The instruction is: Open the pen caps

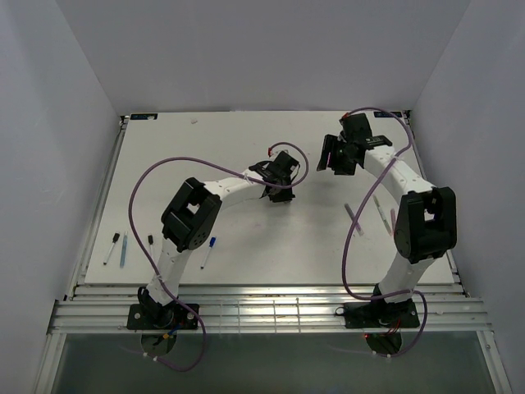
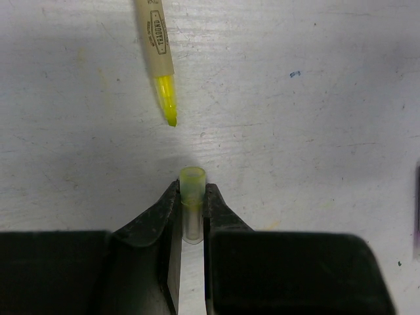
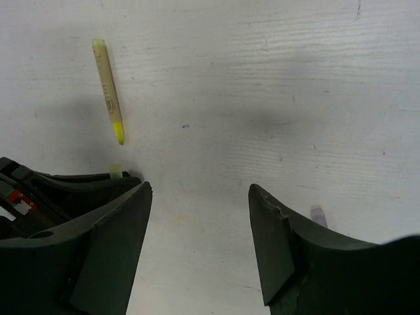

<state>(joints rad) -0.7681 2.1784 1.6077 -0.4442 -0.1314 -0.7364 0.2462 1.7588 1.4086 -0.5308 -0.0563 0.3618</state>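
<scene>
One yellow cap (image 2: 192,178) is off, clamped in the left gripper (image 2: 192,194); right gripper (image 3: 200,193) gapes empty; blue-tipped pen (image 1: 208,251) seemingly still capped

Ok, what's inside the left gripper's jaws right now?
A small pale yellow plastic pen cap, pinched in the left gripper, with its yellow top poking out. Its lower end shows between the dark jaws, so that part can be seen too.

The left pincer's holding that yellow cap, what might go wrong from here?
The left pincer grips the yellow cap only at its tips, so it may slip out. The uncapped yellow pen lies just ahead; a forward move could knock it or smear ink. The open right pincer is close beside the left one, so they might collide.
</scene>
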